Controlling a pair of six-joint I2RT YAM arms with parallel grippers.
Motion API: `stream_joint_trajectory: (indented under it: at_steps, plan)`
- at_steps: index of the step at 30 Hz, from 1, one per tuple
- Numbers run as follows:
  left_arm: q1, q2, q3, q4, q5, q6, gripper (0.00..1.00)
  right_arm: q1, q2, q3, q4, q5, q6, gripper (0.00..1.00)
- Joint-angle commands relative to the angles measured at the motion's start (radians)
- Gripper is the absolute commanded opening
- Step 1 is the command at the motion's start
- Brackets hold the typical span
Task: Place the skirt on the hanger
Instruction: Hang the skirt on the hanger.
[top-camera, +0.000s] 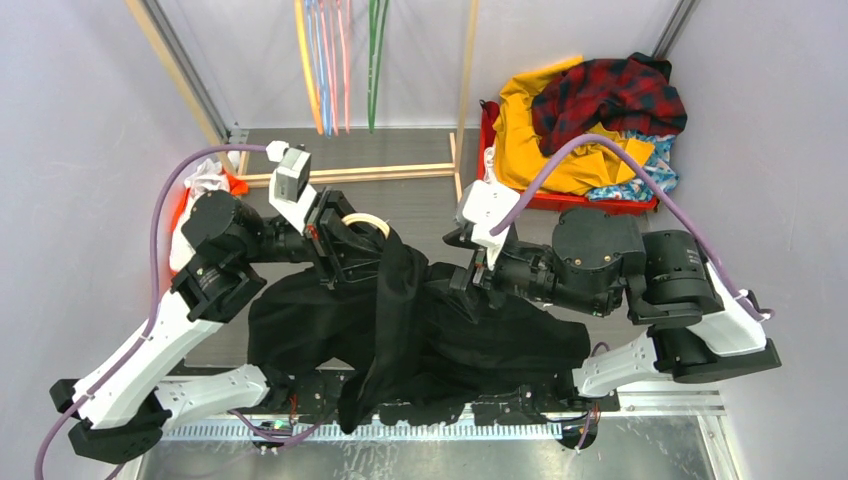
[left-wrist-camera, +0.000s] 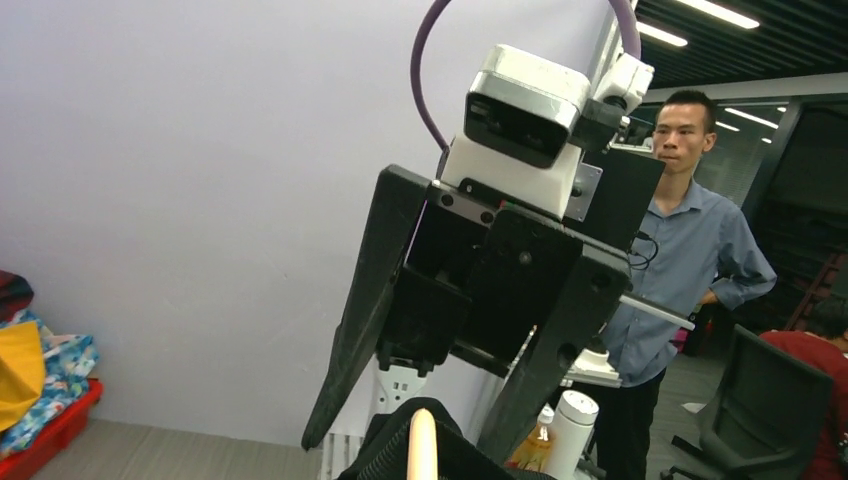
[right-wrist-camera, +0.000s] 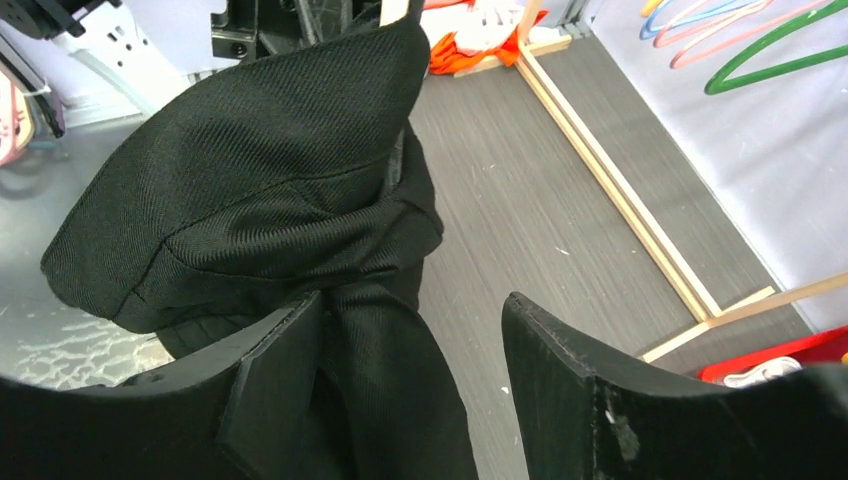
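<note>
The skirt (top-camera: 652, 172), blue with flowers, lies in the red bin (top-camera: 590, 203) at the back right, under a yellow garment and a red plaid one; its edge also shows in the left wrist view (left-wrist-camera: 55, 375). My left gripper (top-camera: 348, 238) is shut on a wooden hanger (top-camera: 366, 221) that carries the big black coat (top-camera: 420, 330). That hanger's pale wood (left-wrist-camera: 422, 450) pokes out of the coat, which hides the left fingertips. My right gripper (right-wrist-camera: 415, 320) is open, astride a fold of the coat (right-wrist-camera: 260, 180), its left finger against the cloth.
Coloured hangers (top-camera: 328, 60) and a green one (top-camera: 377, 55) hang on the wooden rack (top-camera: 350, 172) at the back. White and orange clothes (top-camera: 205, 182) lie at the left. A man (left-wrist-camera: 685, 250) and bottles (left-wrist-camera: 575, 425) stand beyond the table.
</note>
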Motion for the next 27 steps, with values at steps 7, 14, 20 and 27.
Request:
stream_joint_trajectory:
  at_steps: [7,14,20,27]
  plan:
    - [0.002,-0.004,0.02,0.202,0.026,-0.066,0.0,-0.111,-0.031,-0.122,0.03,-0.18,0.08,0.68]
    - [0.002,0.02,0.032,0.203,0.044,-0.081,0.0,-0.222,-0.06,-0.196,0.074,-0.334,0.107,0.26]
    - [0.002,0.05,0.055,0.065,-0.001,-0.004,0.01,-0.236,-0.094,-0.225,0.081,-0.347,0.111,0.01]
    - [0.001,0.08,0.077,-0.114,-0.092,0.118,0.31,-0.254,-0.205,-0.343,0.126,-0.256,0.147,0.01]
